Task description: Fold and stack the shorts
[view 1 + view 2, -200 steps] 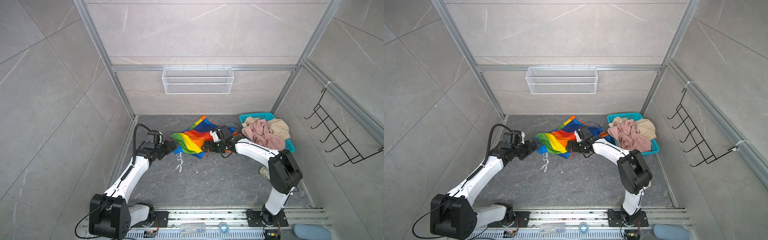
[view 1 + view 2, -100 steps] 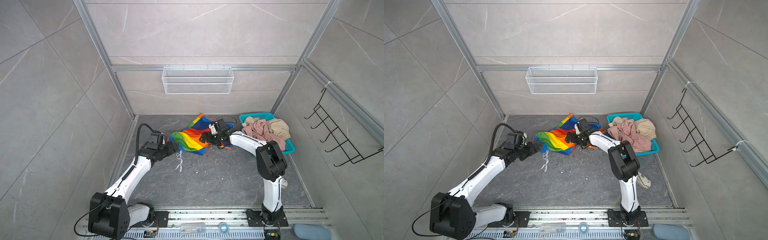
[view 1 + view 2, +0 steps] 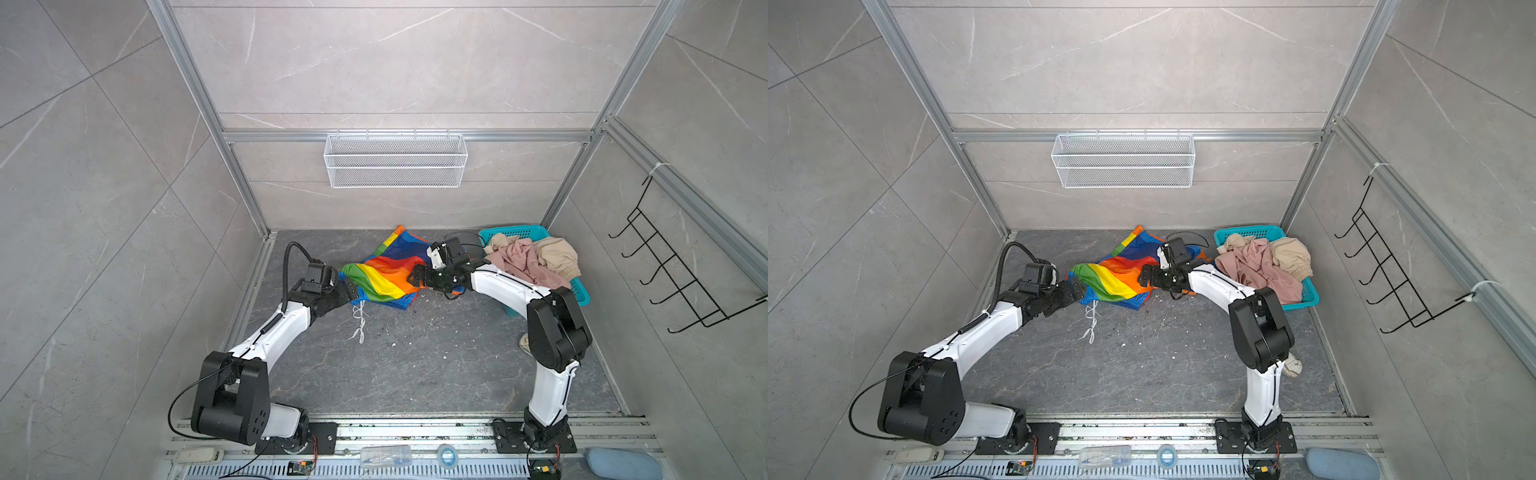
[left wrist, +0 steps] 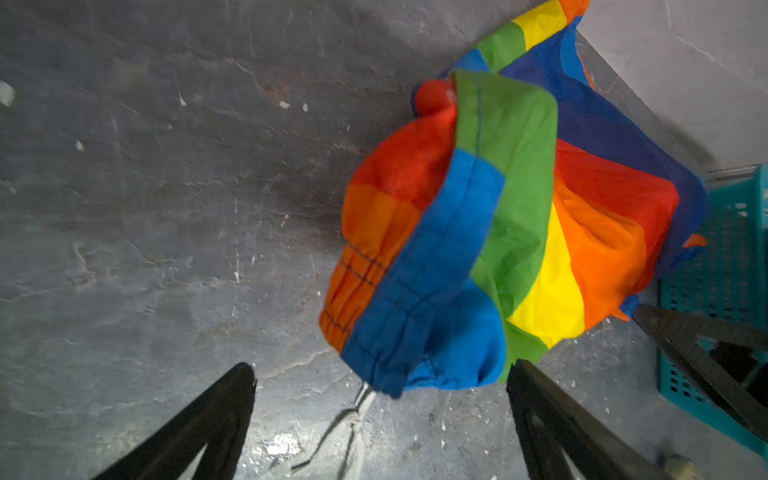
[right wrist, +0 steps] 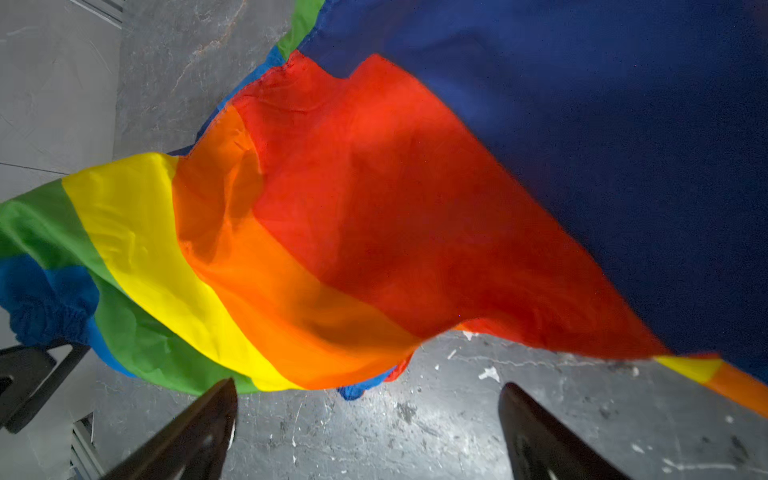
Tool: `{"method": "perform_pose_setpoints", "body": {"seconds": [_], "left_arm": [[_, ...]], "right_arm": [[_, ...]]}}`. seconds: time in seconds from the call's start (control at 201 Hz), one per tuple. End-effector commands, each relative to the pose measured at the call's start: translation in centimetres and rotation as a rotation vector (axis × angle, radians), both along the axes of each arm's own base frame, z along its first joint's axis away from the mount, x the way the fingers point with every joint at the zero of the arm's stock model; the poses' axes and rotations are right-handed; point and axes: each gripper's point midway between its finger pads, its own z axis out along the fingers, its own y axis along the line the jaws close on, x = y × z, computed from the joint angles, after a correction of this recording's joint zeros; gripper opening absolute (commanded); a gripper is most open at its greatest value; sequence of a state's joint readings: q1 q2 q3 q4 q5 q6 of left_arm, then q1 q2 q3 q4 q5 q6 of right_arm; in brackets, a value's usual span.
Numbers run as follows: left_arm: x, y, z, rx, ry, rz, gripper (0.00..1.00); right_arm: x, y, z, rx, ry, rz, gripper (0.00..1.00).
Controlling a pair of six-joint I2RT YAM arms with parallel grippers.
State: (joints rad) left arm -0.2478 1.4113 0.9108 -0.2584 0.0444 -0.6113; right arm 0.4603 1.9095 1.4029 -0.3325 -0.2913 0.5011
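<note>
Your left tool [image 3: 352, 291] has crept up to the rainbow shorts [image 3: 386, 279]. It and your right tool [image 3: 414, 276] both gape empty, flanking them, probably to spread them flat.

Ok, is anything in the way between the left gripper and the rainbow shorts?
Nothing visible. The left gripper is open, with the blue waistband of the rainbow shorts right at its jaws; only their white drawstring lies on the floor there.
</note>
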Motion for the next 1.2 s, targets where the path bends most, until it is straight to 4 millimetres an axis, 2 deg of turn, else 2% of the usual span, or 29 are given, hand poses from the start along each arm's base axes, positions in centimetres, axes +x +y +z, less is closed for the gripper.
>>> {"method": "perform_pose_setpoints", "body": {"seconds": [0.0,0.164,0.234,0.284,0.339,0.399,0.478,0.548,0.687,0.762,1.066,1.191], "left_arm": [[2.6,1.2,1.3,0.091,-0.096,0.017,0.92],[3.7,0.1,0.5,0.048,-0.122,-0.013,0.71],[4.2,-0.3,0.4,0.036,-0.125,-0.021,0.54],[4.5,-0.5,0.6,0.028,-0.127,-0.030,0.45],[4.7,-1.0,1.0,0.016,-0.130,-0.050,0.24],[4.7,-1.7,1.9,-0.008,-0.135,-0.080,0.11],[4.6,-2.4,3.4,-0.042,-0.142,-0.111,0.09],[4.3,-3.2,5.0,-0.080,-0.143,-0.142,0.00],[3.4,-6.1,9.2,-0.202,-0.183,-0.289,0.00],[3.1,-7.0,11.0,-0.249,-0.198,-0.331,0.00],[2.1,-5.7,15.8,-0.230,-0.302,-0.280,0.00],[1.8,-5.7,17.4,-0.242,-0.328,-0.282,0.00]], "right_arm": [[-0.7,-0.8,1.1,-0.005,-0.035,0.007,1.00],[-1.4,-2.1,0.8,-0.009,-0.025,0.001,1.00],[-1.9,-2.3,0.6,-0.009,-0.021,0.003,0.99],[-2.2,-2.3,0.5,-0.001,-0.016,0.008,1.00],[-2.7,-2.3,0.3,0.006,-0.012,0.008,0.99],[-3.2,-2.5,0.0,0.008,-0.005,0.006,1.00],[-3.9,-2.8,-0.3,0.011,0.004,0.002,1.00],[-4.7,-3.0,-0.5,0.024,0.011,0.000,0.99],[-6.5,-3.6,-0.9,0.036,0.019,-0.001,0.99],[-7.5,-4.2,-1.3,0.028,0.029,-0.003,0.99],[-9.9,-5.4,-1.6,0.012,0.033,-0.003,1.00],[-9.0,-5.1,-1.5,0.022,0.028,-0.020,0.99]]}}
